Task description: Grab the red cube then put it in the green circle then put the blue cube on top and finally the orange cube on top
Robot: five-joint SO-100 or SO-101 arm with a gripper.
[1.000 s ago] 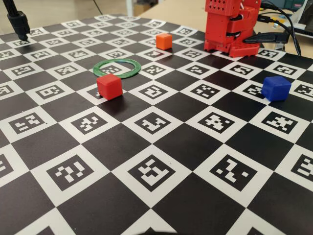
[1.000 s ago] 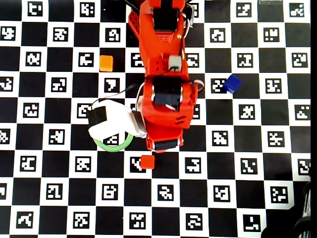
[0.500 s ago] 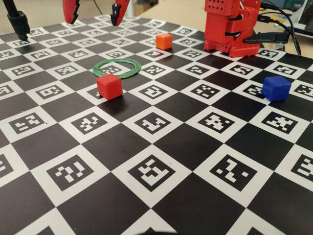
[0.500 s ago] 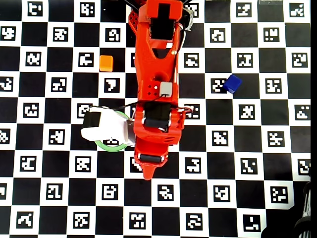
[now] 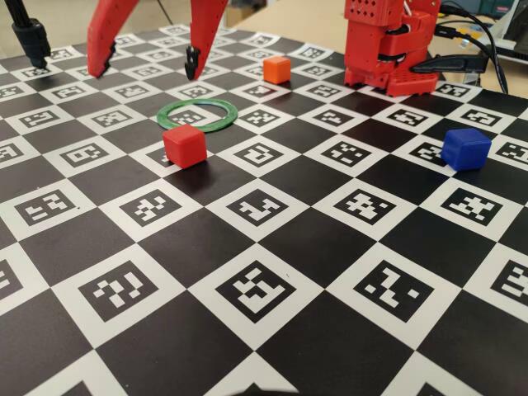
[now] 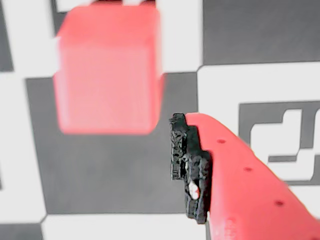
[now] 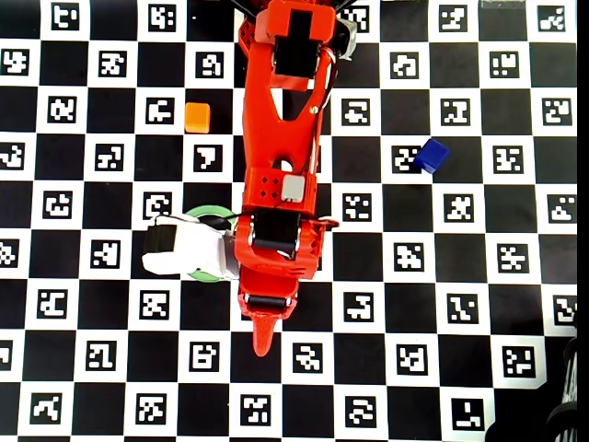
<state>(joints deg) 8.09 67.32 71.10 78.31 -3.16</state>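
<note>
The red cube (image 5: 184,145) sits on the checkered board just in front of the green circle (image 5: 198,115). My gripper (image 5: 146,66) hangs open in the air above and behind both, its two red fingers spread wide with nothing between them. In the wrist view the red cube (image 6: 107,70) is blurred at upper left, and one black-padded finger (image 6: 190,170) shows to its lower right, not touching it. From overhead the arm hides the red cube, and only arcs of the green circle (image 7: 207,213) show. The orange cube (image 5: 276,68) lies far back, and the blue cube (image 5: 466,148) is at right.
The red arm base (image 5: 388,45) with cables stands at the back right. A black stand (image 5: 31,37) is at the back left. In the overhead view the white wrist unit (image 7: 179,249) juts left over the ring, with the orange cube (image 7: 197,117) and blue cube (image 7: 430,155) either side of the arm.
The arm has stretched out over the board. The open fingers have come down into the fixed view, toward the ring and red cube. No cube has moved.
</note>
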